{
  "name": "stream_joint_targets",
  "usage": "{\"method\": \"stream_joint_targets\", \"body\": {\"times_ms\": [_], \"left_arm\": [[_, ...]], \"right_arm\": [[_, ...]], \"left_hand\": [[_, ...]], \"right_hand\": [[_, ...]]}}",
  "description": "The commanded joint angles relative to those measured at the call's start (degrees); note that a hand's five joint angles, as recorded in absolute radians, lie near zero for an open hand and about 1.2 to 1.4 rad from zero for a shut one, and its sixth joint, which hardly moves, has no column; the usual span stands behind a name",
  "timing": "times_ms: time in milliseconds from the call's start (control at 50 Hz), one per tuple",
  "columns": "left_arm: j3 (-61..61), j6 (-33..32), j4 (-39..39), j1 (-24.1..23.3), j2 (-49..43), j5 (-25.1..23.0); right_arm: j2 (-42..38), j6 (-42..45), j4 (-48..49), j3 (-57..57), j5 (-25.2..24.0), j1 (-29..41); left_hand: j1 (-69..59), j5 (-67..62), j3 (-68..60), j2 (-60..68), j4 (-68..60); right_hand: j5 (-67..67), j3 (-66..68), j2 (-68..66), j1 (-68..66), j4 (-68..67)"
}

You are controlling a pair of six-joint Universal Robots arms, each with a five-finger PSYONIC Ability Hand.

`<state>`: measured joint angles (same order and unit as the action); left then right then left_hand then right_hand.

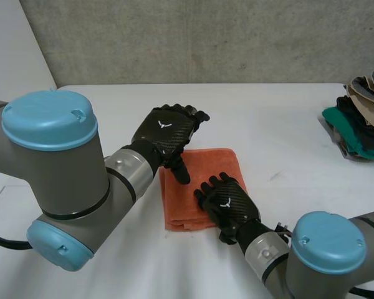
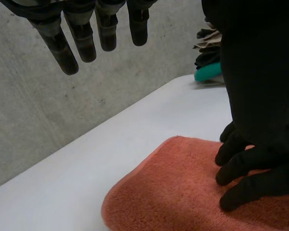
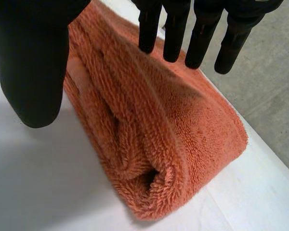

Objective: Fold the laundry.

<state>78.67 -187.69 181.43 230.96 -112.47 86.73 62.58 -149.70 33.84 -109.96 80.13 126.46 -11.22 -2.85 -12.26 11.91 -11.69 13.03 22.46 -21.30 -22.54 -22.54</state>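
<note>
Towel point(image 1: 212, 163) lies folded mid-counter point(image 1: 280, 118) in the head view, left hand point(image 1: 168, 128) hovering straight-fingered and empty over its far left corner, right hand point(image 1: 229, 202) resting on its near side. Left wrist view: the right hand's fingers point(image 2: 236, 163) press the top layer. Right wrist view: they are straight, gripping nothing, and I judge that dragging them could unroll the loose layers.

The setting is a robotics laboratory work cell, not a home. Indicators:
- A bare grey concrete wall point(image 1: 206, 37) rises directly behind the work surface.
- The work surface is a plain white table point(image 1: 268, 124).
- Two robot arms with grey joints and light-blue caps, the left arm point(image 1: 56, 168) and the right arm point(image 1: 327, 249), reach over the table from its near side.
- A mixed stack of folded clothes point(image 1: 361, 118), in green, dark and beige fabric, lies at the table's right edge.
</note>
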Motion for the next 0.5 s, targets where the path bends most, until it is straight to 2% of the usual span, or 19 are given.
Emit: {"method": "stream_joint_targets", "body": {"times_ms": [20, 500], "left_arm": [[0.1, 0.8, 0.1, -0.4, -0.1, 0.5], [1.1, 0.8, 0.6, -0.2, -0.1, 0.5]], "right_arm": [[-4.8, 3.3, 3.1, 3.4, 0.6, -0.1], [-9.8, 3.4, 3.0, 13.1, 1.8, -0.2]], "left_hand": [[-2.0, -0.4, -1.0, 1.3, -1.6], [-2.0, -0.4, -1.0, 1.3, -1.6]], "right_hand": [[10.2, 10.8, -12.0, -10.7, -10.7], [12.6, 13.2, -14.4, -13.1, -13.1]]}}
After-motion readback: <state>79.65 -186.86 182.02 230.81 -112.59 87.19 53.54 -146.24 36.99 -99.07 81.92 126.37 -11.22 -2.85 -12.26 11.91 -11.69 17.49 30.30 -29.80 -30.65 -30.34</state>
